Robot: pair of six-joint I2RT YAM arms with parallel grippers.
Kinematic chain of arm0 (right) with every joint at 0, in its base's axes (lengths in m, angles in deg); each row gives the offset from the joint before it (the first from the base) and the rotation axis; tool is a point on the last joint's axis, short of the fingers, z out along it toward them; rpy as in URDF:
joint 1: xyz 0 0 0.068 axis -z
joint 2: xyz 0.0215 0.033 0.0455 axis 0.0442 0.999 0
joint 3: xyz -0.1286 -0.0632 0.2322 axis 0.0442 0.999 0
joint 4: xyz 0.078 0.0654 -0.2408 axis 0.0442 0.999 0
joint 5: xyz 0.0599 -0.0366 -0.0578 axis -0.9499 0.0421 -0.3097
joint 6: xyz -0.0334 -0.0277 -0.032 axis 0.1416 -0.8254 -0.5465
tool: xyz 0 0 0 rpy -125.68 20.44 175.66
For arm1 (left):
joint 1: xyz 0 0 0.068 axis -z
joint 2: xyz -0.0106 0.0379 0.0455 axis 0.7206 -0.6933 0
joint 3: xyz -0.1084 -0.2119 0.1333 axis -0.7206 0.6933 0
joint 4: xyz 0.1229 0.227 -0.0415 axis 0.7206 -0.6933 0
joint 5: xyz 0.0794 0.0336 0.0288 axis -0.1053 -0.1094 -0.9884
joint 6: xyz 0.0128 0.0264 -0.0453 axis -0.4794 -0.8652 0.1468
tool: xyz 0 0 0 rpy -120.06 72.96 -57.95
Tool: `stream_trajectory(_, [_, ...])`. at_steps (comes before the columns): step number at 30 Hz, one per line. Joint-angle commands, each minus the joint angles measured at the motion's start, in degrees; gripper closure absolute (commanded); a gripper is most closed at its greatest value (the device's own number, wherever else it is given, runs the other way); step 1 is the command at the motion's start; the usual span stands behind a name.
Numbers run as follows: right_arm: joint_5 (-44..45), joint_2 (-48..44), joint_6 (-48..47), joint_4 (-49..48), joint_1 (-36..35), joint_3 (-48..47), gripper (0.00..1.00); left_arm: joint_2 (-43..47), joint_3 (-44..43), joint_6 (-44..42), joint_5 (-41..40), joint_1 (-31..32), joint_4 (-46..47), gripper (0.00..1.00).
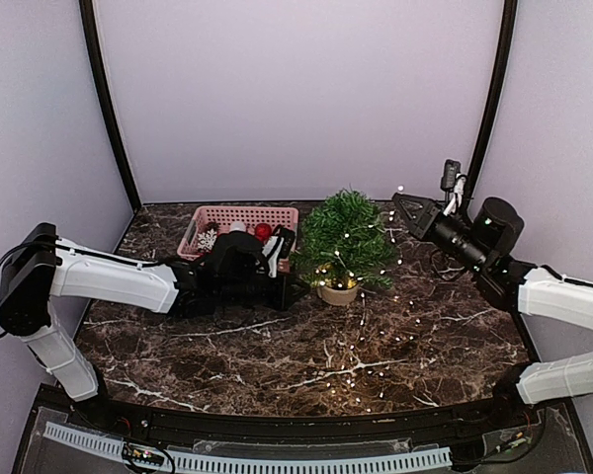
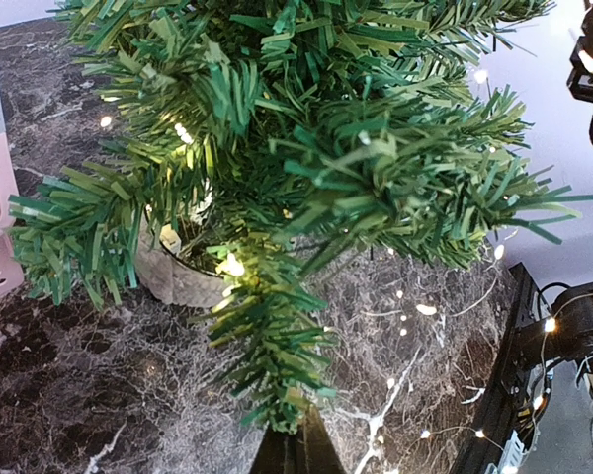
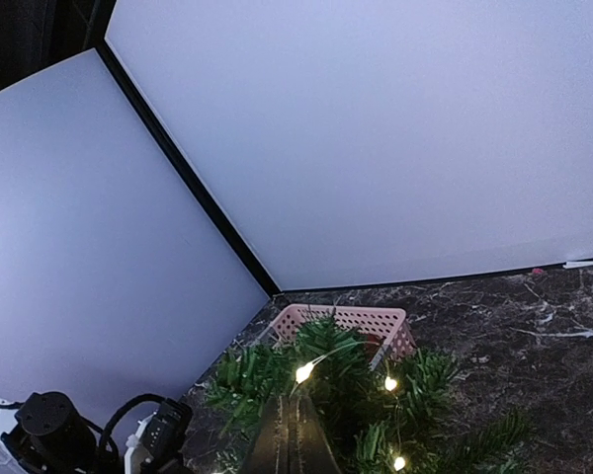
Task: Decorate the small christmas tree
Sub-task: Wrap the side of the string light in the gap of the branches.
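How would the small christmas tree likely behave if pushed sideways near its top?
The small christmas tree would probably tip rather than slide: its crown spreads far wider than its pot. Its thin needle branches would likely bend first. The light string draped over it might drag along.

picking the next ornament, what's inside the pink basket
In the pink basket: a white snowflake, a white ball and a red ball. The left arm covers its near side, so anything there is hidden.

The left arm (image 1: 114, 281) and right arm (image 1: 563, 296) have white shells, black joints and black cables.
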Motion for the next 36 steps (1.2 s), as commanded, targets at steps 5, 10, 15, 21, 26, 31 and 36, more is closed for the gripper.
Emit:
stream_trajectory(5, [-2.3, 3.4, 1.5, -8.9, 3.3, 4.8, 1.0, 2.9, 1.3, -0.4, 0.8, -1.9, 2.0, 1.0])
stream_trajectory(10, [-5.4, 4.6, 2.1, -12.0, 4.0, 6.7, 1.0, 2.7, 1.3, -1.2, 0.6, -3.5, 2.7, 1.0])
stream_trajectory(15, [-14.0, 5.3, 4.3, -14.8, 4.0, 7.7, 1.0, 1.6, 0.1, -2.8, 0.9, -5.6, 3.0, 1.0])
stream_trajectory(21, [-24.1, 3.1, 9.8, -19.0, 3.9, 10.0, 1.0, 0.6, -1.0, -4.0, 0.9, -7.4, 3.3, 0.94])
stream_trajectory(26, [-27.4, -1.1, 11.0, -17.5, 2.2, 10.2, 1.0, 3.6, -0.1, -5.5, -1.5, -7.5, 1.1, 0.59])
stream_trajectory(31, [-27.7, -3.7, 10.4, -14.9, 0.5, 9.6, 1.0, 11.6, 2.6, -6.3, -5.6, -7.4, -2.6, 0.29])
stream_trajectory(36, [-29.4, -3.8, 9.1, -11.8, -1.0, 8.5, 1.0, 21.6, 6.5, -4.9, -4.9, -5.0, -3.7, 0.24])
